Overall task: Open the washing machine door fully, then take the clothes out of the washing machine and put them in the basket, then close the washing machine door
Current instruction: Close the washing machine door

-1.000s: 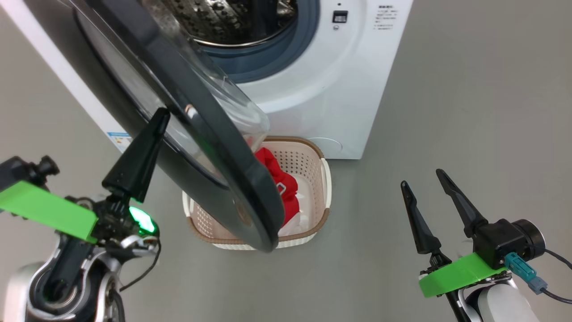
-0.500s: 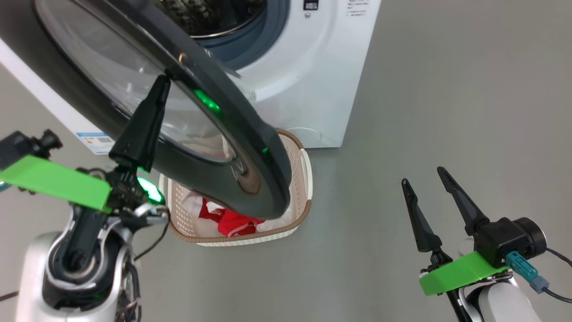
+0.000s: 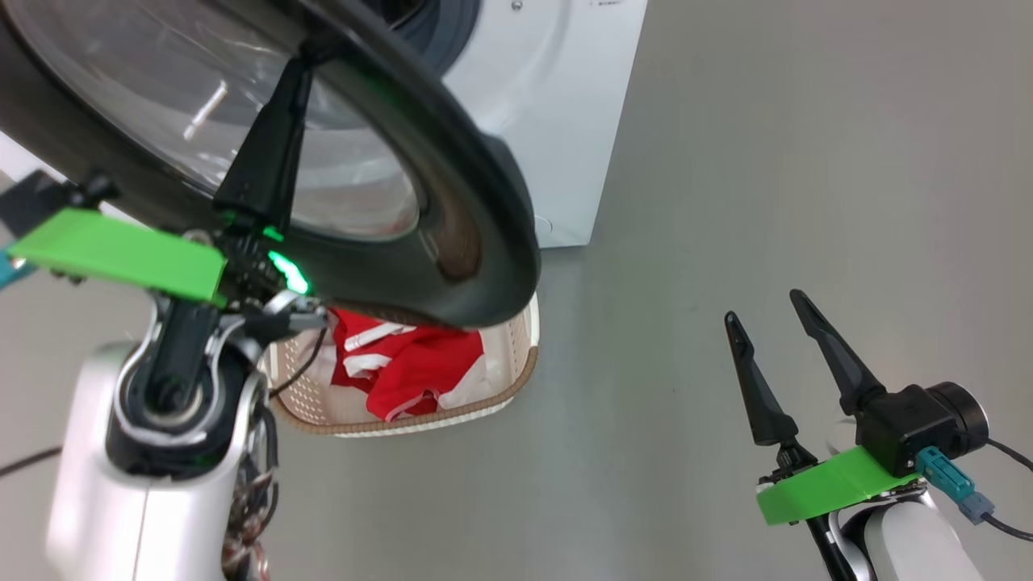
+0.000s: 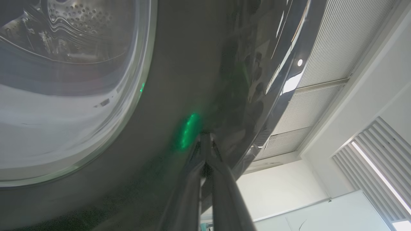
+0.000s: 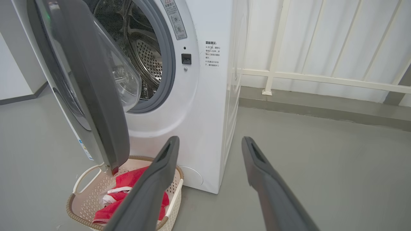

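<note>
The washing machine door, with its black rim and clear glass, stands partly open in front of the white washing machine. My left gripper is shut, its tips touching the door's outer face; in the left wrist view the left gripper meets the glossy door. Red clothes with white trim lie in the basket on the floor below the door. My right gripper hangs open and holds nothing, off to the right. From the right wrist, the right gripper faces the washing machine, the door, the clothes and the basket.
The steel drum shows behind the grey-blue gasket. A white railing runs along the wall right of the machine. Grey floor stretches to the right of the machine and basket.
The head view has shifted. The door has swung further toward the machine's opening, with my shut left gripper moving level against its outer face. More of the basket and clothes shows. The right gripper has stayed put.
</note>
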Tool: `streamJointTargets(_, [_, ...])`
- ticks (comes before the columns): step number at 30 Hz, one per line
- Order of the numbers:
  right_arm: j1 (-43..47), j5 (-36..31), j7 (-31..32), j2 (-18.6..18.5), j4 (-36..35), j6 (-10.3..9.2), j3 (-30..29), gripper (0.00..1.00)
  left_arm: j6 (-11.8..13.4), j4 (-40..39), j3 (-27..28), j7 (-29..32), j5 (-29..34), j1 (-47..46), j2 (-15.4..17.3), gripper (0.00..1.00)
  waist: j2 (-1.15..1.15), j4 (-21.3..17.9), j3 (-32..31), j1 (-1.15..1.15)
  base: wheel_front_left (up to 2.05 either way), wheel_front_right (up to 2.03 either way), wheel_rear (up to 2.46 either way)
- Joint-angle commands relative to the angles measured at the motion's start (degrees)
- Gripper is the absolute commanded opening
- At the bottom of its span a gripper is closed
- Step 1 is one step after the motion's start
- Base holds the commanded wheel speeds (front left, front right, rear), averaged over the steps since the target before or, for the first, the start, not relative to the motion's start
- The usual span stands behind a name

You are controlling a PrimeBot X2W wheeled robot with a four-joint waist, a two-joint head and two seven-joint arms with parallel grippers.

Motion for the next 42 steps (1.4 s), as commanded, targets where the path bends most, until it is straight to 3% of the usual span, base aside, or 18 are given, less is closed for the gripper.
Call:
streamJointTargets(1, [-1.6,-0.2,-0.4,-0.1,-1.7,0.2,1.2,1.0,-0.8,-0.3,0.6,-0.6,-0.4,-3.2,0.9,0.0,0.0,-0.3,1.0,0.0,0.0,0.0,0.0])
streamJointTargets(24, [-3.9,0.6,-0.4,-0.1,-2.4,0.2,1.3,1.0,-5.3,11.9,-0.3,-4.0,-1.6,-16.2,1.5,0.0,0.0,-4.4,6.1,0.0,0.0,0.0,0.0])
streamJointTargets(42, [-4.0,0.8,-0.4,-0.1,-2.7,0.2,0.4,1.0,-8.1,14.9,0.2,-3.7,-0.6,-16.6,2.6,0.0,0.0,-5.6,6.5,0.0,0.0,0.0,0.0])
